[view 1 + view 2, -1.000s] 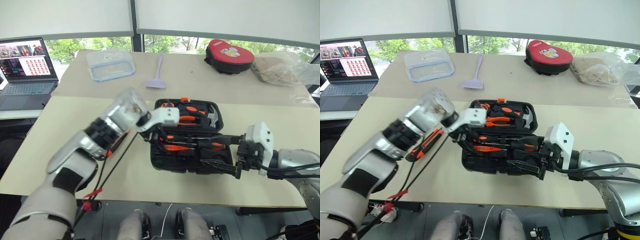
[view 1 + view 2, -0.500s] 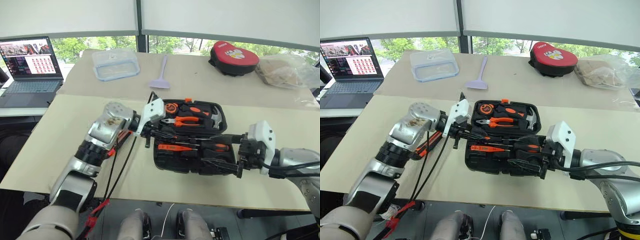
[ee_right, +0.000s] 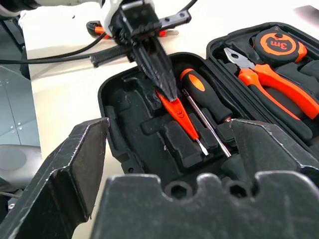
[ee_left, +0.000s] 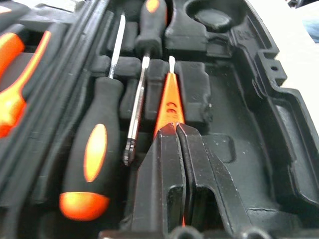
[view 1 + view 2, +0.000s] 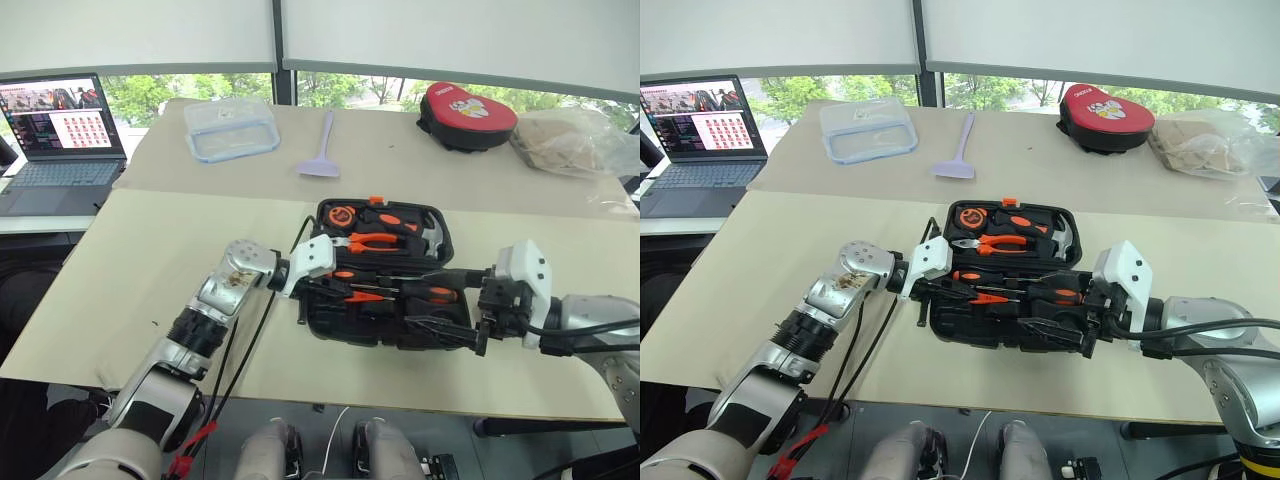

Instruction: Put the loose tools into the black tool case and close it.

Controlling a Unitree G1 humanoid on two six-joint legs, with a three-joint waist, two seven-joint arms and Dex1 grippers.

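The black tool case (image 5: 327, 325) lies open on the table. A tape measure, pliers and a hammer sit in its far half. In the near half lie two screwdrivers (image 4: 92, 164) (image 5: 431, 293) and the slim orange tester pen (image 4: 169, 99). My left gripper (image 4: 177, 127) is shut, and its tips rest on top of the pen's end (image 3: 167, 92). My right gripper (image 3: 167, 129) hovers open at the case's near right edge (image 5: 425, 330) with nothing between its fingers. An orange-and-black utility knife (image 3: 97, 27) lies on the table left of the case, behind my left arm.
At the back of the table are a clear plastic box (image 5: 228, 128), a lilac spatula (image 5: 322, 150), a red-and-black pouch (image 5: 470, 108) and a crumpled plastic bag (image 5: 575, 140). A laptop (image 5: 60, 130) stands open at far left. Black cables hang from my left forearm.
My left gripper has shut and come down to the right into the case, onto the tester pen. The right arm has stayed still.
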